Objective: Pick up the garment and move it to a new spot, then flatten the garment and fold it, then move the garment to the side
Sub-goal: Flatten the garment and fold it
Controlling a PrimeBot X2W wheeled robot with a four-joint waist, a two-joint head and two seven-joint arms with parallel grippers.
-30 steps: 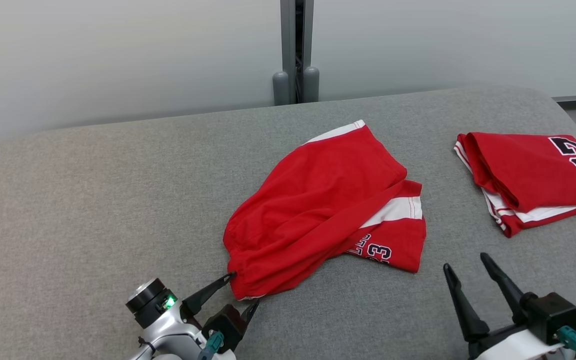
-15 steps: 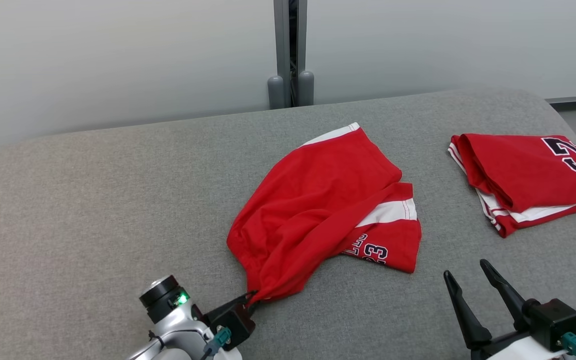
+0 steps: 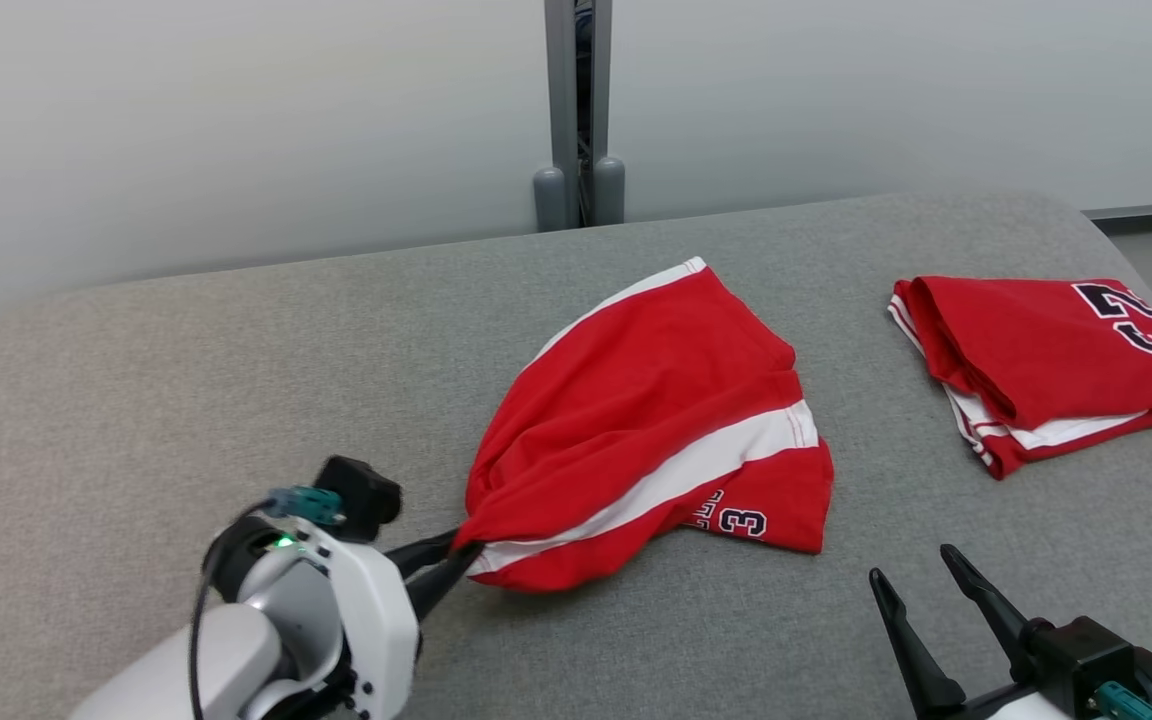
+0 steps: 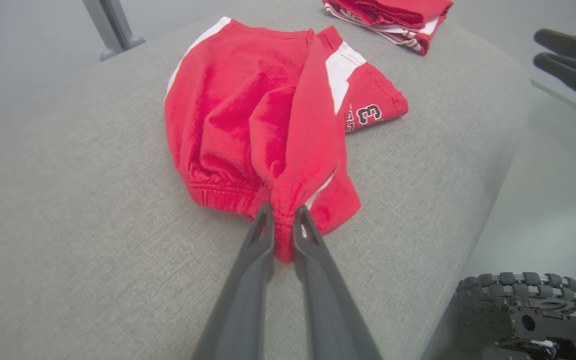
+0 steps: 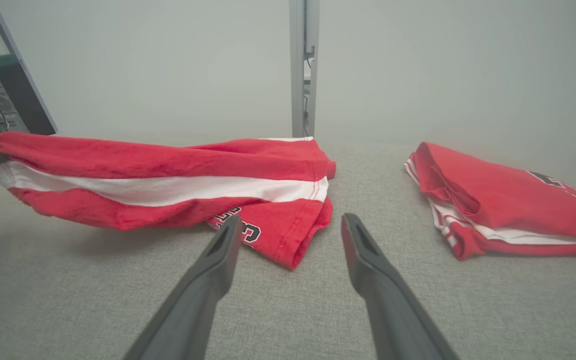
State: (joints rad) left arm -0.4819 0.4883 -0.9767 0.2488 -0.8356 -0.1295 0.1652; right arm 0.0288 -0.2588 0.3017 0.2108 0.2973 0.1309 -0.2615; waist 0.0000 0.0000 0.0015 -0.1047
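Observation:
The garment (image 3: pixel 636 420) is a pair of red shorts with a white side stripe and a dark number, lying crumpled mid-table. My left gripper (image 3: pixel 456 558) is shut on its near-left edge; in the left wrist view the garment (image 4: pixel 263 130) is bunched between the two fingers of the gripper (image 4: pixel 282 220), its pinched end raised slightly. In the right wrist view the garment (image 5: pixel 168 175) stretches leftward off the surface. My right gripper (image 3: pixel 921 590) stands open at the lower right, nothing between its fingers; the same gripper (image 5: pixel 290 235) hovers short of the garment's numbered hem.
A folded red jersey (image 3: pixel 1046 365) with a dark number lies at the table's right end. The grey fabric table (image 3: pixel 186 400) has a rounded right edge. A grey post (image 3: pixel 576 100) stands behind the table. In the left wrist view the robot's wheeled base (image 4: pixel 523 310) sits beside the table.
My left gripper shut on the garment's near-left edge, then turned over and pulled it, stretching the cloth and exposing the white stripe. The head camera shifted a little. The right gripper stayed open.

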